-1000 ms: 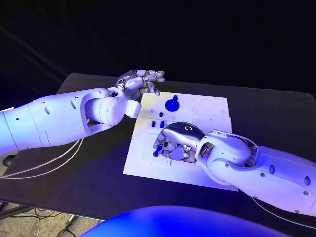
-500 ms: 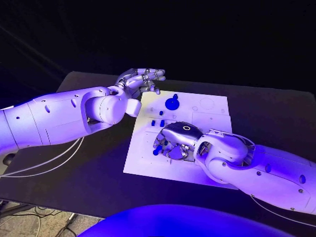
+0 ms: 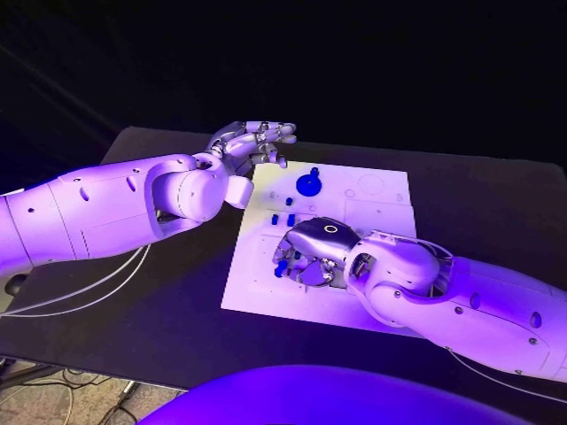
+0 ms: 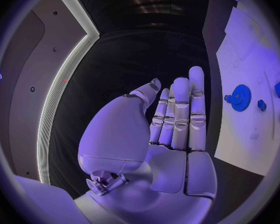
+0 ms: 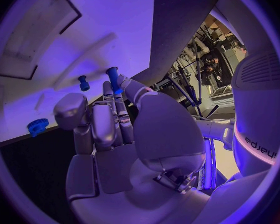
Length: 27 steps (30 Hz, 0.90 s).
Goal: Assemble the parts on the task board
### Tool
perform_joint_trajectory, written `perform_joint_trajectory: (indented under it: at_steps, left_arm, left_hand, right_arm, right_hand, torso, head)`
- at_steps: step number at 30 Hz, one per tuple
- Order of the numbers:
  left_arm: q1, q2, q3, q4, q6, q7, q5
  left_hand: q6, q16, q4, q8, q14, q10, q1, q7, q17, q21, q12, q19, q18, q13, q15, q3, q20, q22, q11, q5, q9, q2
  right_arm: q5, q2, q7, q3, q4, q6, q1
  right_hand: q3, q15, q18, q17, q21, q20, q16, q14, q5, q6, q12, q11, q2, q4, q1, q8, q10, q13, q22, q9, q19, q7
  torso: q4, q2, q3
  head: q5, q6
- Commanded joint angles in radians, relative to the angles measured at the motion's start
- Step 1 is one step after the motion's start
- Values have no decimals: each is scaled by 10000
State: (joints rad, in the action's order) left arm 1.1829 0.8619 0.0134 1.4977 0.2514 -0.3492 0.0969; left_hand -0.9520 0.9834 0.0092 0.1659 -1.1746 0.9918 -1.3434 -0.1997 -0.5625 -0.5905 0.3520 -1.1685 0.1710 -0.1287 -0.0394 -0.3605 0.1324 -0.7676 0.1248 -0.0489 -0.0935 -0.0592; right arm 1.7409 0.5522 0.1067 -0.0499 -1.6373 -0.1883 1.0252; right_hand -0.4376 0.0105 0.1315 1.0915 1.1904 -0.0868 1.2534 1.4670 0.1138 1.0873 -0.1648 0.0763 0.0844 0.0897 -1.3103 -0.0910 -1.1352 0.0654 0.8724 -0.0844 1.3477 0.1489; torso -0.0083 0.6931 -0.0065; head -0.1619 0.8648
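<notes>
The white task board (image 3: 265,297) lies mid-table. My right hand (image 3: 312,257) hangs over its near left part, fingers pointing down. In the right wrist view the thumb and a fingertip (image 5: 107,90) pinch a small blue peg (image 5: 112,77), which is also at the hand's left side in the head view (image 3: 281,266). A blue gear (image 3: 309,185) sits on the board's far part, with small blue pegs (image 3: 281,221) between it and my right hand. My left hand (image 3: 252,142) hovers off the board's far left corner, fingers straight and holding nothing (image 4: 177,119).
The black table (image 3: 143,292) shows on both sides of the board. A recessed rectangular pocket (image 5: 34,40) lies in the board beyond my right hand. Another loose blue peg (image 5: 84,82) stands near the pinched one. The gear (image 4: 239,97) lies beside my left hand.
My right hand has crept slightly toward the board's left side with the peg. The left hand has stayed where it was.
</notes>
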Motion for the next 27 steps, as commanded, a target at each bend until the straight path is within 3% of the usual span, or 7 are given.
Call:
perform_joint_trajectory:
  at_steps: [1,6,14,19,22,25,27]
  left_arm:
    - [0,-9,-5,20,-164,-50,-56]
    - [0,-6,-5,17,-174,-48,-56]
    - [0,-4,-5,-6,-186,-40,-56]
    - [0,-5,-5,-34,-184,-48,-78]
    - [0,2,-4,-52,-181,-44,-85]
    - [1,18,-4,-44,-176,-37,-89]
    - [1,40,-3,-30,-168,-32,-90]
  left_hand:
    - [66,-23,-6,45,87,-82,-58,7,10,52,56,5,109,-7,15,44,39,9,-9,-46,9,8]
    - [66,-23,-6,45,87,-82,-58,7,10,52,56,5,109,-7,15,44,39,9,-9,-46,9,8]
    - [66,-23,-6,45,87,-82,-58,7,10,52,56,5,109,-7,15,44,39,9,-9,-46,9,8]
    - [66,-23,-6,45,87,-82,-58,7,10,52,56,5,109,-7,15,44,39,9,-9,-46,9,8]
    - [66,-23,-6,45,87,-82,-58,7,10,52,56,5,109,-7,15,44,39,9,-9,-46,9,8]
    - [66,-23,-6,45,87,-82,-58,7,10,52,56,5,109,-7,15,44,39,9,-9,-46,9,8]
    - [66,-23,-6,45,87,-82,-58,7,10,52,56,5,109,-7,15,44,39,9,-9,-46,9,8]
  right_arm:
    - [217,-8,117,-39,36,157,-41]
    - [111,-8,-43,-46,7,-82,-41]
    - [-3,114,-56,-51,-130,-825,-49]
    - [-252,371,-15,-38,-369,-1325,-72]
    - [-658,743,-55,27,-660,-1672,-74]
    - [-1415,1375,51,122,-1096,-1877,5]
    - [-1890,1977,369,166,-1450,-1850,151]
  right_hand:
    - [341,-163,-28,-208,-337,-117,-172,225,-128,-484,341,226,293,-67,321,248,758,-44,-517,119,-219,121]
    - [1121,-273,164,-934,-1038,-243,-715,12,14,-1358,547,370,406,-49,246,275,2055,14,-1535,177,-631,109]
    - [1725,-286,182,-1044,-1177,-256,-777,19,66,-1861,181,391,208,-50,64,275,2391,49,-1701,165,-613,-18]
    - [1881,-292,205,-1193,-1294,-261,-876,5,113,-1897,44,406,39,-43,-56,236,2589,45,-1876,142,-624,89]
    - [1957,-258,200,-1277,-1284,-264,-935,-3,175,-1739,-208,359,-64,-25,-136,161,2407,89,-1857,103,-571,155]
    - [2077,-224,189,-1338,-1256,-250,-978,5,266,-1393,-608,314,-178,-94,-79,16,1936,147,-1813,43,-496,198]
    - [2173,-213,157,-1168,-1111,-222,-837,76,356,-1148,-968,292,-265,-276,149,-88,1321,246,-1596,5,-376,263]
  torso:
    - [-7,-3,3]
    - [-7,-1,7]
    - [-1,-1,13]
    - [-8,-7,23]
    - [-37,-21,32]
    - [-43,-32,-4]
    - [-95,-64,-9]
  head:
    - [4,6]
    - [2,6]
    - [16,-5]
    - [54,-36]
    - [142,-101]
    - [364,-210]
    - [547,-266]
